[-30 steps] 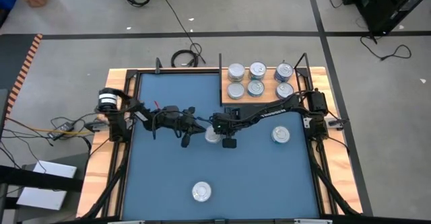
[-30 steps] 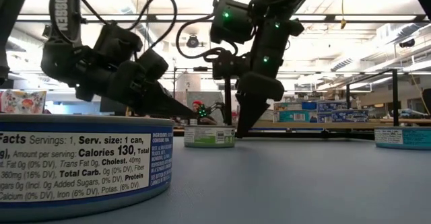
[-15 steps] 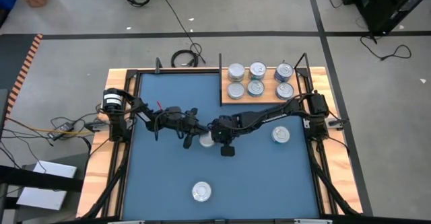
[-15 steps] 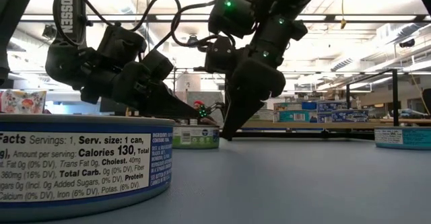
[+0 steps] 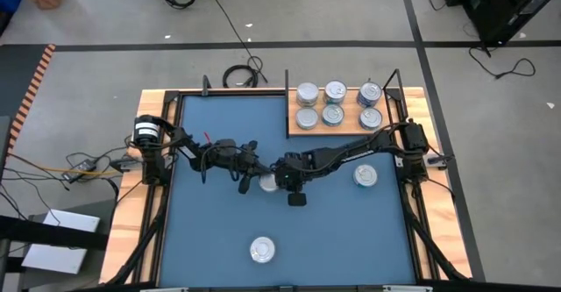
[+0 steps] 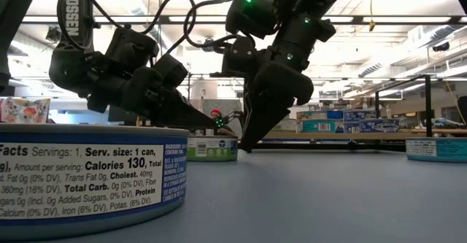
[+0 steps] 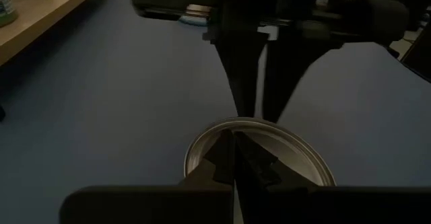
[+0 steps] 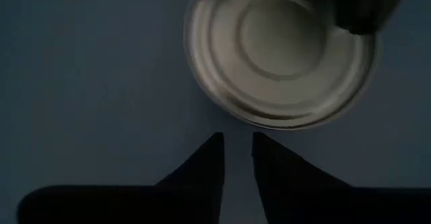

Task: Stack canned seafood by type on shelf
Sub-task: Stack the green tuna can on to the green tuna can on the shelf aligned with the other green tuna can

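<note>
A round tin (image 5: pixel 266 183) with a silver lid stands upright on the blue mat (image 5: pixel 210 231), between my two grippers. My left gripper (image 5: pixel 249 176) is shut and reaches over the lid (image 7: pixel 296 160) from the table's left. My right gripper (image 8: pixel 236 142) slants down at the tin's right side, its tips (image 6: pixel 244 148) at the mat with a narrow gap between them. The shelf (image 5: pixel 351 108) at the far right carries several tins, resting on their bases. My left gripper's shut fingertips (image 7: pixel 232 150) hover low over the lid's near part; I cannot tell whether they touch it. My right gripper's fingertips (image 8: pixel 214 143) stand just off the tin's side wall (image 8: pixel 269 120); I cannot tell whether they touch it.
A second loose tin (image 5: pixel 364 176) sits on the mat to the right, under my right arm. A third tin (image 5: pixel 261 250) stands near the front edge, close before the low camera (image 6: pixel 87 181). A black frame (image 5: pixel 166 152) borders the mat.
My right gripper has gone toward the table's left edge and tipped more steeply, and the tin has slid along the mat toward my left gripper. The tin stays upright. My left gripper has kept still.
</note>
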Available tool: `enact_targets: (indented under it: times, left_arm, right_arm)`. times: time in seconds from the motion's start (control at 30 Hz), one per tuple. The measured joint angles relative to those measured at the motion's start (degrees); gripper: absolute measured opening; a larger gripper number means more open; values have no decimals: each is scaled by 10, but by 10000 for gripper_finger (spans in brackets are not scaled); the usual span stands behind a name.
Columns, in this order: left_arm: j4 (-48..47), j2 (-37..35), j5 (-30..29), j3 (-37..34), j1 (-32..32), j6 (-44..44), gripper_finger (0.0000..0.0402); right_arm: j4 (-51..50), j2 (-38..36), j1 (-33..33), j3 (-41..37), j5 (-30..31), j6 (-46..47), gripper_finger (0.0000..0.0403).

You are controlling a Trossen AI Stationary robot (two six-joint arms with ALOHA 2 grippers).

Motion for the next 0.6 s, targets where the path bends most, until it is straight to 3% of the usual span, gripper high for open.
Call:
enact_targets:
  times: [0.3,0.6]
  left_arm:
    - [-6,0,0,0,-1,0,5]
    - [-9,0,0,0,-11,15,5]
  right_arm:
    - [30,0,32,0,63,-49,156]
    - [48,0,50,0,76,-114,157]
